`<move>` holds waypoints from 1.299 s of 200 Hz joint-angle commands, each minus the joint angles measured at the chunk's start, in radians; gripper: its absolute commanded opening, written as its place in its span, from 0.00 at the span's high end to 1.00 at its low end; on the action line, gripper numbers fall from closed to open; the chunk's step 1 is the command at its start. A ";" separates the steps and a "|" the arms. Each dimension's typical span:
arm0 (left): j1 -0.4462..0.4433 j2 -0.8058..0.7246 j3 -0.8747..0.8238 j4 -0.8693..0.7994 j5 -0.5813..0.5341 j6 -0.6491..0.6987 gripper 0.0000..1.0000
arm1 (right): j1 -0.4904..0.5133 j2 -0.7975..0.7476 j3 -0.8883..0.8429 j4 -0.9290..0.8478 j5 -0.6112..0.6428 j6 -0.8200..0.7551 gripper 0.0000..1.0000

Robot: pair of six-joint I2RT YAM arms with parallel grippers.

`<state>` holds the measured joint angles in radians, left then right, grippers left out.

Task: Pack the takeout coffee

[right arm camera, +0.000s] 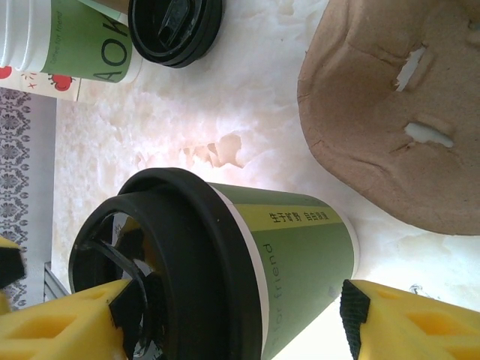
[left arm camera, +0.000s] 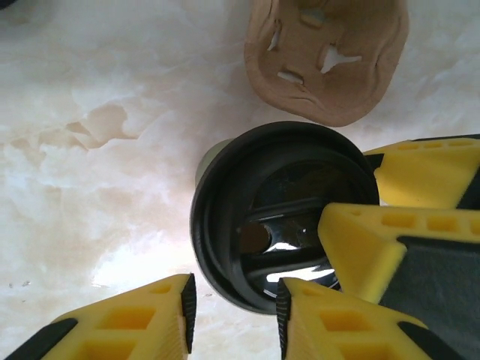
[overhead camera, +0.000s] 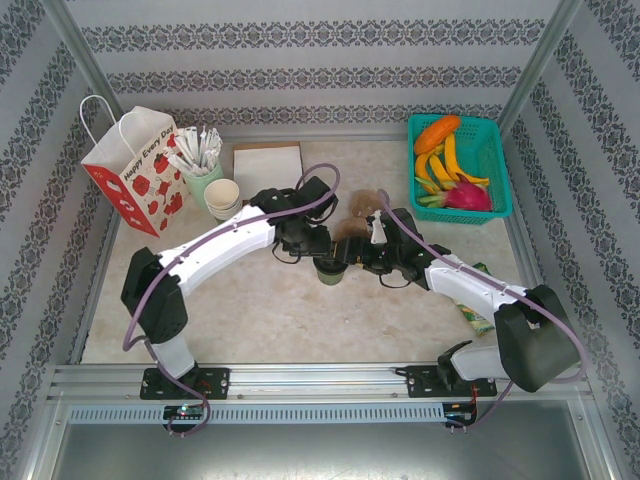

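Observation:
The takeout coffee (overhead camera: 330,270), a green-sided cup with a black lid, stands upright on the marble table between the two arms. From above, the left wrist view shows its lid (left arm camera: 277,217). My left gripper (left arm camera: 232,319) is open, its tips just short of the lid's near rim (overhead camera: 312,248). My right gripper (right arm camera: 232,311) straddles the cup (right arm camera: 300,247) with its jaws wide. One finger lies over the lid and the other sits beside the lower wall, a sliver apart. Those fingers (left arm camera: 375,247) show at the lid's right side.
A brown pulp cup carrier (overhead camera: 355,225) lies just behind the cup. At the back left stand a red-and-white paper bag (overhead camera: 135,170), a cup of wrapped sticks (overhead camera: 200,160) and stacked lidless cups (overhead camera: 222,197). A green fruit basket (overhead camera: 460,165) is back right. Spare lids (right arm camera: 176,30) lie near the stack.

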<state>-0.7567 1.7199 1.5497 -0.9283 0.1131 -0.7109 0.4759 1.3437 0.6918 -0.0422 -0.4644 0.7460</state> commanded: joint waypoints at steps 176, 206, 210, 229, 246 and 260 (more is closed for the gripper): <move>0.169 -0.072 -0.416 0.285 -0.037 -0.282 0.00 | 0.205 0.060 0.224 -0.272 0.311 -0.215 0.02; 0.163 -0.058 -0.413 0.289 -0.025 -0.278 0.00 | 0.217 0.090 0.241 -0.286 0.346 -0.208 0.02; 0.163 -0.056 -0.412 0.289 -0.024 -0.277 0.00 | 0.217 0.096 0.242 -0.288 0.346 -0.206 0.02; 0.161 -0.051 -0.410 0.292 -0.020 -0.275 0.00 | 0.220 0.121 0.251 -0.303 0.343 -0.206 0.03; 0.162 -0.051 -0.408 0.294 -0.021 -0.272 0.00 | 0.221 0.139 0.250 -0.315 0.338 -0.206 0.04; 0.161 -0.053 -0.405 0.293 -0.024 -0.270 0.00 | 0.221 0.147 0.246 -0.323 0.338 -0.206 0.09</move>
<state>-0.5884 1.6619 1.1175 -0.6483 0.0868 -0.9844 0.6857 1.4620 0.9268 -0.3088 -0.1574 0.5495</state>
